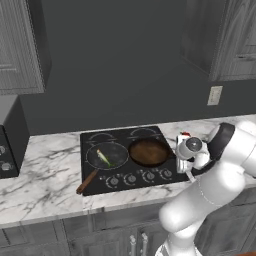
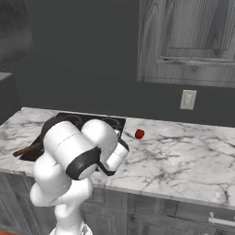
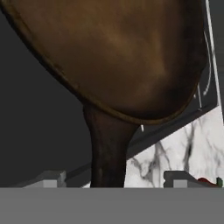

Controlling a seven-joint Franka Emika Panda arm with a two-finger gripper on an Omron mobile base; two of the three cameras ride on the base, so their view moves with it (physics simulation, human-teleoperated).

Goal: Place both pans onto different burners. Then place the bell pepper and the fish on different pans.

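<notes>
On the marble counter, the black glass cooktop sits between the counter's front edge and the wall.

Front-left burner: the black pan rests on it, its reddish-brown wooden handle running out over the cooktop's front-left corner toward the counter's front edge. The fish lies inside this pan, greenish-yellow, slanted across the pan floor.

Front-right burner: the brown pan sits on it, just beside the black pan. In the hand view its brown interior and dark handle are seen close up, the handle running between the two fingers toward the cooktop's right edge.

Back burners: ring outlines visible behind both pans, with nothing on them.

Gripper: positioned at the cooktop's right edge, at the brown pan's handle. The fingertips stand spread well apart on either side of the handle, clear of it; the fingers are open and hold nothing.

Bell pepper: red, on the bare counter to the right of the cooktop, toward the wall, apart from both pans.
</notes>
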